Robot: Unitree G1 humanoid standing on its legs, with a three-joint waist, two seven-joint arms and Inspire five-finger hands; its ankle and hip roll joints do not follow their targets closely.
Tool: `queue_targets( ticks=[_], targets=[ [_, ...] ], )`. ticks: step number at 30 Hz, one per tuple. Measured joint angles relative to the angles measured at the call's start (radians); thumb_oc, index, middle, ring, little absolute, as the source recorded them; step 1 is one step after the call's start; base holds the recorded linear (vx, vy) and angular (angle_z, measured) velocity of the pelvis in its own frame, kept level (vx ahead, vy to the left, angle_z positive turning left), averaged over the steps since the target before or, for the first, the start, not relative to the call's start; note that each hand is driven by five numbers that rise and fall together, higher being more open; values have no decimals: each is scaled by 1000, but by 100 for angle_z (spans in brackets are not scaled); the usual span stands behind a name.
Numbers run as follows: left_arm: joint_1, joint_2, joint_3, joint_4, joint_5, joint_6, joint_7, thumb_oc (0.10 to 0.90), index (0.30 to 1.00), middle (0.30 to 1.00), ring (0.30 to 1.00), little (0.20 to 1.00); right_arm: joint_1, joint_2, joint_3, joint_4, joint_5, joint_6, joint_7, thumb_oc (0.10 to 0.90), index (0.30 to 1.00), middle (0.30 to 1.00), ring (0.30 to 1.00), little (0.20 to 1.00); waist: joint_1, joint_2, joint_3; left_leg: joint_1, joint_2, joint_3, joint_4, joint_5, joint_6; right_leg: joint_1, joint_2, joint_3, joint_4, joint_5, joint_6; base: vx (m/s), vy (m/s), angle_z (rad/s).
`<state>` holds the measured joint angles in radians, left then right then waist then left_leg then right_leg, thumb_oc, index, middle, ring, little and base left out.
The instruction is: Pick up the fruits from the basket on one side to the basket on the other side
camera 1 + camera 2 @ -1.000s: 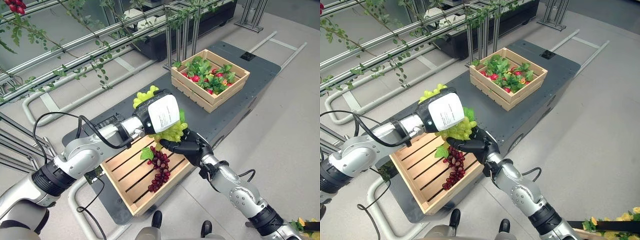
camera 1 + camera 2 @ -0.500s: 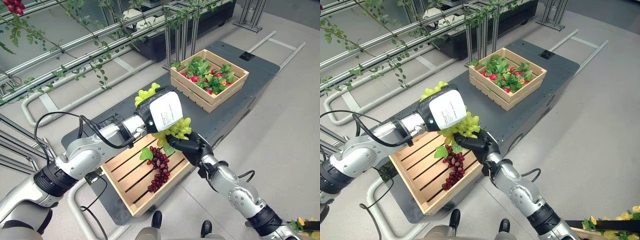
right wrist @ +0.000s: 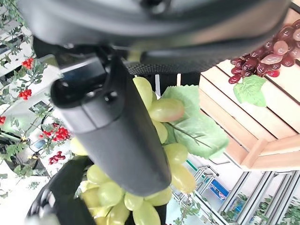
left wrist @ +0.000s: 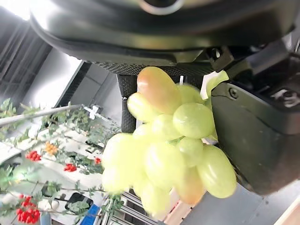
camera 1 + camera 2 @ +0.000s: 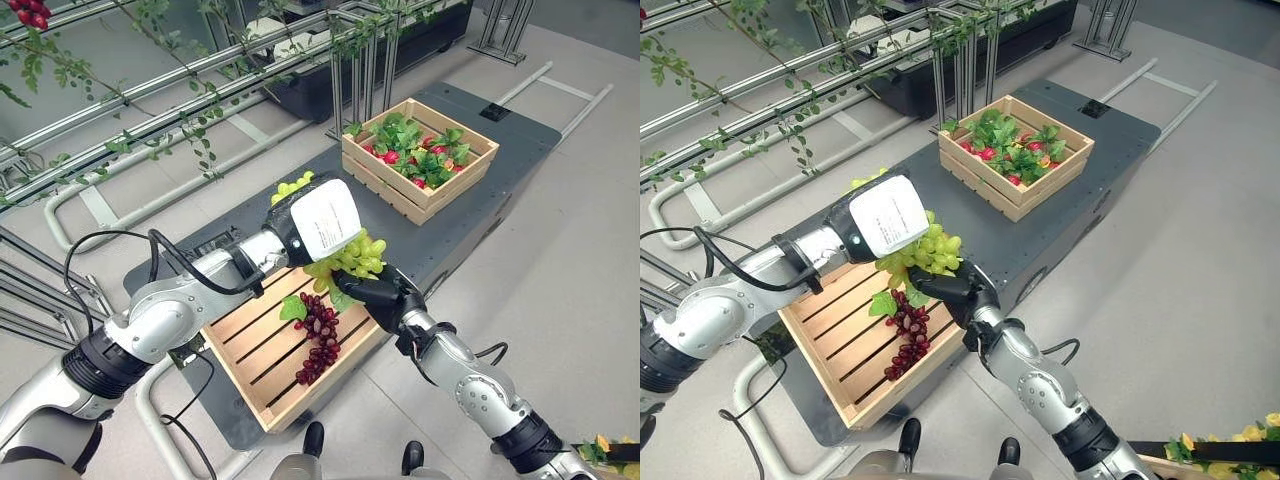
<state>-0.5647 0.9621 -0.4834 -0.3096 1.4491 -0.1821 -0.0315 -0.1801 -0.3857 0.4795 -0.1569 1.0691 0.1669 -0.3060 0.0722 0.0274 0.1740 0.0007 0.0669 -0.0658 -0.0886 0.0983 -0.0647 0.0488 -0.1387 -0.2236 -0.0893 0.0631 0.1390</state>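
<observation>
The landmark is the near wooden crate (image 5: 262, 350), a slatted box at the near end of the dark platform (image 5: 440, 235).

1. Green grape bunch (image 5: 350, 258): held in the air above the far right corner of the near wooden crate, clear of its slats. Both robot hands are on it.
2. Left robot hand (image 5: 312, 218): positioned over the far right corner of the near wooden crate, reaching in from the crate's left side. A white panel covers its back. In the left wrist view its fingers (image 4: 253, 136) and thumb are curled around the green grape bunch (image 4: 168, 159), so it is closed on the fruit.
3. Right robot hand (image 5: 375, 298): positioned just past the right edge of the near wooden crate, beside the left robot hand. In the right wrist view its thumb (image 3: 122, 140) lies across the green grape bunch (image 3: 164, 140) and its leaf, with the fingers curled behind, so it is also closed on the fruit.
4. Red grape bunch (image 5: 318, 338): lies inside the near wooden crate, against its right half, with 1 green leaf at its far end.
5. Far wooden crate (image 5: 420, 160): stands on the same dark platform, well apart from the near wooden crate, at the far right. It holds green leaves and small red fruits.
6. Metal rails with leafy vines (image 5: 180, 100): run beyond the near wooden crate, on its far left side.
</observation>
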Motion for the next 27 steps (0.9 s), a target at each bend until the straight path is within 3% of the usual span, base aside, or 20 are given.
queue_targets(
  ticks=[5, 9, 14, 18, 27],
  targets=[
    [24, 85, 41, -22, -113, 39, 52, 800, 900, 900, 900, 900, 12, -12, -27, 3, -2, -33, 1, 400, 300, 300, 300, 300, 0, 5, -3, -4, 1, 1, 0, 0, 0, -6, 0, 1, 0, 0, 0, -36, 28, -1],
    [123, 124, 150, -24, -201, 101, 124, 800, 900, 900, 900, 900, 15, -36, -45, 27, -29, -64, 1, 400, 300, 300, 300, 300, 4, 27, -16, -8, 1, 17, 0, -3, 4, -21, 0, 18, 0, 1, 1, -14, 19, -10],
    [177, 131, 222, -16, -298, 176, 179, 800, 900, 900, 900, 900, 21, -58, -49, 55, -88, -105, 2, 400, 300, 300, 300, 300, 10, 48, -24, -7, 2, 20, 0, -3, 4, -22, 1, 20, 0, 1, 1, 0, 6, -4],
    [274, 130, 295, 5, -397, 211, 256, 800, 900, 900, 900, 900, 21, -57, -53, 55, -151, -180, 22, 400, 300, 300, 300, 300, 12, 58, -26, -1, 3, 29, 0, -4, 4, -22, 1, 26, -3, 1, 2, -7, 4, -6],
    [405, 79, 337, 165, -493, 291, 330, 800, 900, 900, 900, 900, 21, -25, -81, 55, -199, -259, 84, 400, 300, 300, 300, 300, 37, 61, -29, 6, 4, 42, 0, -10, 4, -22, 1, 31, -4, 1, 2, -3, 3, -3]
  ],
)
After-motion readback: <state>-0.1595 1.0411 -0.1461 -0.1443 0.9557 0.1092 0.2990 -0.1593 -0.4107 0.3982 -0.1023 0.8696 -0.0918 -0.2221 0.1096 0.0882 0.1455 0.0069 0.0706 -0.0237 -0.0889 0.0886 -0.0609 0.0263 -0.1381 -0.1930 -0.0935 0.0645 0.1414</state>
